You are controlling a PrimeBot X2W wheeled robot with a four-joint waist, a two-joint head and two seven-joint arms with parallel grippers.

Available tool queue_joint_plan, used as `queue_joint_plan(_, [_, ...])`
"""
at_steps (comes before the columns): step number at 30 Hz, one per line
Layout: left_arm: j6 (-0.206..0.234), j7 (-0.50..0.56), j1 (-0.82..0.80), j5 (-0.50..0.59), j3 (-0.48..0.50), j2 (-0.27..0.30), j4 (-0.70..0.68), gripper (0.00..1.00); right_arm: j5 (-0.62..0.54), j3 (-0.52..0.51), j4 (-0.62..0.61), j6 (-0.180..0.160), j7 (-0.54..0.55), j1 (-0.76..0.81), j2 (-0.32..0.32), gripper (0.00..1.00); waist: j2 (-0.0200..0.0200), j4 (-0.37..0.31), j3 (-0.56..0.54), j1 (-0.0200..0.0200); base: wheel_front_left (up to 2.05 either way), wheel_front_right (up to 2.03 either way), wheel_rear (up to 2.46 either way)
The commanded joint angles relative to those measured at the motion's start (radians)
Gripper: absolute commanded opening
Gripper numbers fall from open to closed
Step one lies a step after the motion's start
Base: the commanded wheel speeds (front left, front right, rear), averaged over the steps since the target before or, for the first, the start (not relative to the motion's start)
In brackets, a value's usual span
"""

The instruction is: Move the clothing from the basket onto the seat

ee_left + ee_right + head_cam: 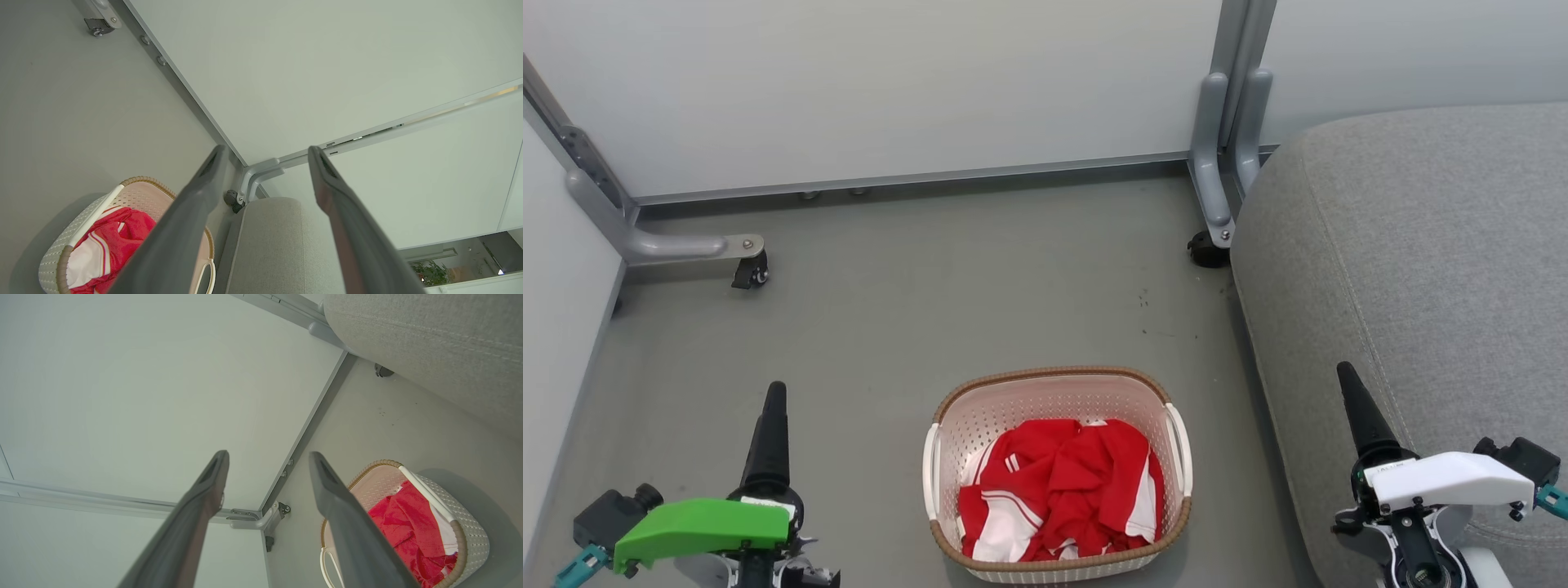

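Underfoot, one grey floor [980, 278] spreads between pale partition panels [890, 82] on grey metal frames, and two casters [749, 273] show at the frames' feet. On the robot's right stands one seat [1421, 269], a large light grey fabric cushion with a rounded edge and a stitched seam. One basket [1045, 376] sits on the floor between the two arms, near the seat's side but not touching it. It is cream-white and perforated, with a brown woven-look rim and white side handles. All the clothing [1066, 482] lies inside the basket as one crumpled red heap with white panels and thin white stripes. How many garments make up the heap cannot be told.

Two grippers are in view. The left gripper [267, 153], under a green cover, hangs low at the robot's left above the floor, well apart from the basket. Its two long dark fingers are spread wide, hold nothing and point toward the far panel. The right gripper [267, 455], under a white cover, hangs low at the robot's right over the seat's near edge. Its fingers are likewise wide apart and empty, and they point the same way.
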Motion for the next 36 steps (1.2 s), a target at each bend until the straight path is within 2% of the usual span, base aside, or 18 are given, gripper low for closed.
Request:
queue_joint_plan(1, [-0.002,-0.01,-0.005,0.046,-0.003,0.004,-0.025,1.0,-0.049,0.0,-0.025,0.0,-0.01,-0.004,-0.005,1.0,0.0,0.0,0.001,0.0,0.0,0.0,0.0])
queue_joint_plan(15, [0.064,-0.062,0.015,0.352,-0.064,0.005,-0.097,1.0,-0.35,0.043,-0.084,0.0,-0.062,0.007,-0.007,1.0,0.0,-0.005,0.007,0.0,0.0,0.0,0.0])
queue_joint_plan(26, [0.101,-0.101,0.039,0.524,-0.111,0.01,-0.122,1.0,-0.551,0.099,-0.117,0.0,-0.101,0.017,-0.008,1.0,0.0,-0.005,0.004,0.0,0.0,0.0,0.0])
queue_joint_plan(36, [0.12,-0.13,0.055,0.647,-0.136,0.016,-0.14,1.0,-0.681,0.127,-0.131,0.0,-0.131,0.026,-0.01,1.0,0.0,-0.005,-0.003,0.0,0.0,0.0,0.0])
